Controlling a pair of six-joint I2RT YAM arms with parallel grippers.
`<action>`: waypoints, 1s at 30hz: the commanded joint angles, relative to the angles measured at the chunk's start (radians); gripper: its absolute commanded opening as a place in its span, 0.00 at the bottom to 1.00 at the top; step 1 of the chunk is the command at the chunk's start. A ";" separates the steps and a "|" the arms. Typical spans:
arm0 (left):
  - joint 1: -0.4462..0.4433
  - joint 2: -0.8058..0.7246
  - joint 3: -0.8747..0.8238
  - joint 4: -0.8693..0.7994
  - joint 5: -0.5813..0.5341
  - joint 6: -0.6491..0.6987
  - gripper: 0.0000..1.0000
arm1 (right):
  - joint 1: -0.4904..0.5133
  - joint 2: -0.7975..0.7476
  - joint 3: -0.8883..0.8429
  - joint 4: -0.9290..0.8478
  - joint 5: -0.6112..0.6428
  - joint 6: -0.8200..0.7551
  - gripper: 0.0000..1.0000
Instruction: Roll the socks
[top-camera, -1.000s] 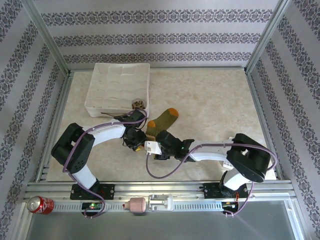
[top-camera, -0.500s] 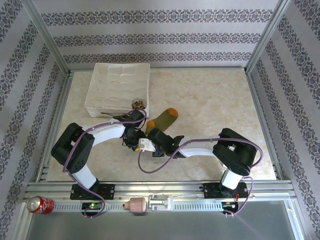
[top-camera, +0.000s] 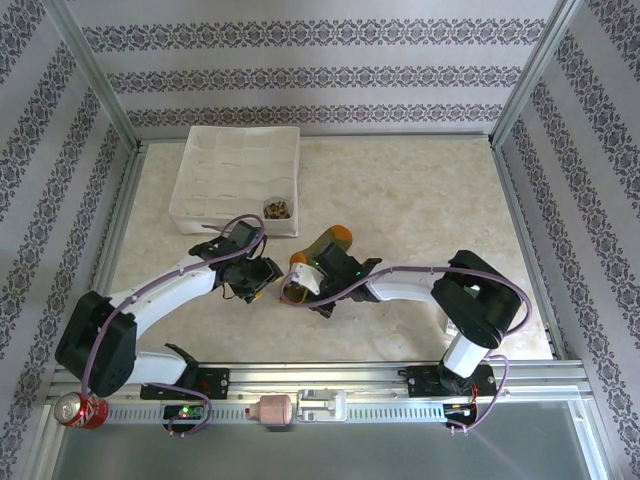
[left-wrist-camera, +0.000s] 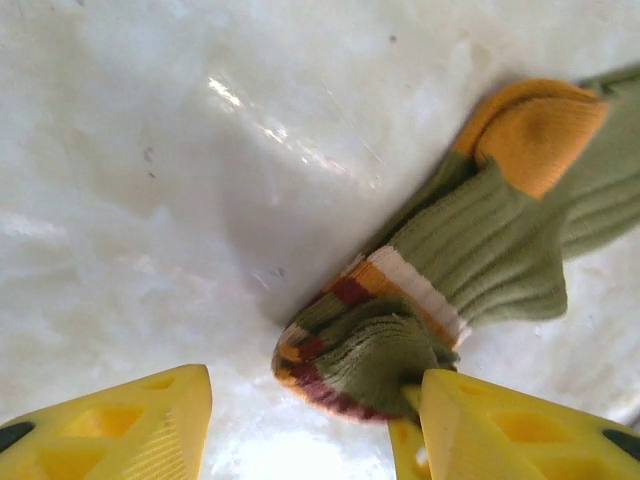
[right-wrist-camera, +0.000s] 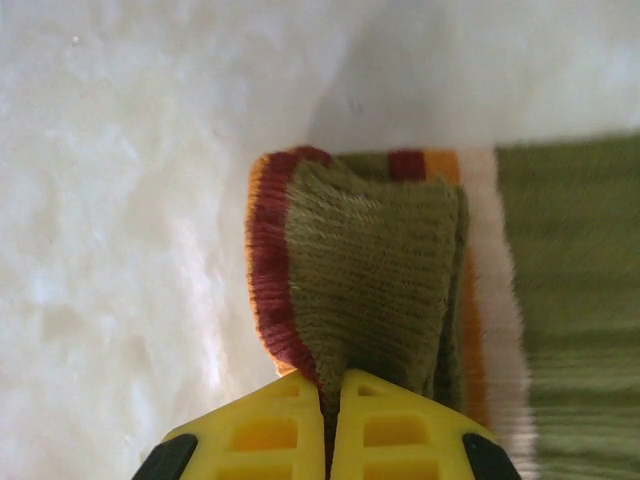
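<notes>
The olive-green sock (top-camera: 330, 246) with an orange toe lies on the table just in front of the white tray, its striped cuff (left-wrist-camera: 350, 350) folded over and lifted. My right gripper (top-camera: 294, 291) is shut on that cuff (right-wrist-camera: 360, 260), the yellow fingertips (right-wrist-camera: 290, 425) pinching the knit between them. My left gripper (top-camera: 257, 284) stands just left of it, open (left-wrist-camera: 310, 430). The cuff is clear of its right finger (left-wrist-camera: 520, 430), and the left finger (left-wrist-camera: 110, 430) is well clear. The brown argyle sock (top-camera: 277, 208) sits rolled in the tray's near right compartment.
The white divided tray (top-camera: 190, 215) stands at the back left. A red soda can (top-camera: 78, 408) lies on the rail at the front left. Metal frame posts and patterned walls close in the table. Bare marble tabletop spreads to the right.
The right gripper has closed on the sock's cuff. The left gripper has opened, letting go of the cuff, and its arm has swung out to the left.
</notes>
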 joint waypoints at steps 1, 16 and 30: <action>-0.012 -0.027 -0.010 0.013 0.040 -0.025 0.54 | -0.038 0.037 -0.021 -0.051 -0.155 0.140 0.00; -0.118 0.075 -0.086 0.290 0.060 -0.296 0.53 | -0.204 0.138 -0.064 0.099 -0.469 0.398 0.00; -0.154 0.259 -0.076 0.384 0.052 -0.490 0.37 | -0.223 0.168 -0.051 0.081 -0.485 0.400 0.00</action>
